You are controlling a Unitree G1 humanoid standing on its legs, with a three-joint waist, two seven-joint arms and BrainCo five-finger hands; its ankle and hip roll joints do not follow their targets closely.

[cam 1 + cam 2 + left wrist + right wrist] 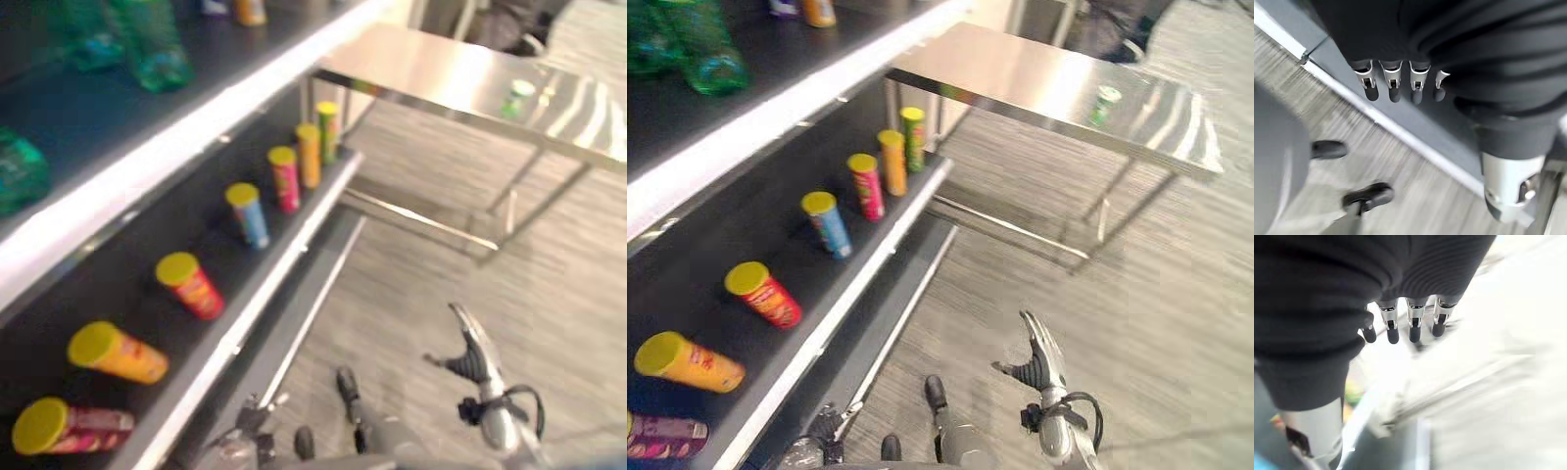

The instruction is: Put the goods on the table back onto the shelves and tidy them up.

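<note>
A small green item stands on the steel table, near its far right end; its shape is too blurred to tell, and so is which way it points. The tabletop is smooth, shiny metal on thin metal legs, set over a grey striped floor.

Left of the table runs the shelf unit, dark boards with pale front edges. On the middle shelf a row of round tubes with yellow lids stands in a line: a green tube at the far end, then an orange tube, a pink tube, a blue tube, a red tube, a yellow tube and a purple tube nearest. All stand upright, their long axes fanning outward in the head view. On the upper shelf stand green plastic bottles.

The right hand hangs over the floor, fingers straight and loosely spread, holding nothing. The left hand hangs low beside the shelf's base, fingers straight and empty.
</note>
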